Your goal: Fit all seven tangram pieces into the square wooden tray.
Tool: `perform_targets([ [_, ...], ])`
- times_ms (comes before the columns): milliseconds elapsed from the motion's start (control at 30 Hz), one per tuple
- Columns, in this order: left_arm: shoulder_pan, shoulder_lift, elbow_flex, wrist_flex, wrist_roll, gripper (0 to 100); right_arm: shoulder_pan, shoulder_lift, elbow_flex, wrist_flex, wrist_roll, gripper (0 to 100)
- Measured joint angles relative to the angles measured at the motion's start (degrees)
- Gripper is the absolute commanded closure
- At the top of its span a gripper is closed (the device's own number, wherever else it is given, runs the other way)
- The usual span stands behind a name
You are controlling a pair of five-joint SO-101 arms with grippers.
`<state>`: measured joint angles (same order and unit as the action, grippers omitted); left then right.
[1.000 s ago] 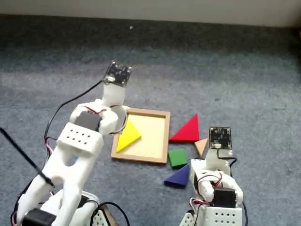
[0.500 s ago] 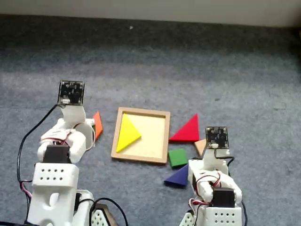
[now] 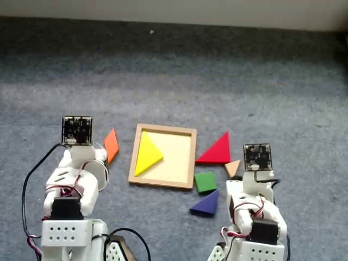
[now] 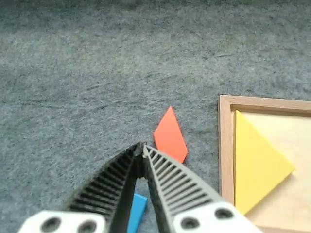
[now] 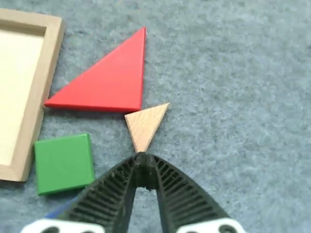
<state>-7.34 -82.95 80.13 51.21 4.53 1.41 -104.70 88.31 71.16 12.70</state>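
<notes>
No text, label, number or sign can be read anywhere.

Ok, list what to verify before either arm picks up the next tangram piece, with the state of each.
1. Left claw free: ok, shut on nothing, beside the orange piece.
2. Right claw free: ok, shut on nothing, close to the tan triangle.
3. Claws open for a pick: not ok, both are shut.
4. Room in the tray: ok, only the yellow triangle lies inside.
5. All seven pieces located: ok, counting the red triangle, green square, dark blue triangle and light blue piece on the carpet.
6. Tan triangle apart from the red triangle: cannot tell, its corner seems to meet the red edge.
</notes>
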Motion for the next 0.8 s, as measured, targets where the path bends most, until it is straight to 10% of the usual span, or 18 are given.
perform_targets([
  [800, 0.0, -2.55, 0.62, 0.0, 0.0, 100, -10.11, 11.43, -14.86, -0.44, -3.87, 83.9],
])
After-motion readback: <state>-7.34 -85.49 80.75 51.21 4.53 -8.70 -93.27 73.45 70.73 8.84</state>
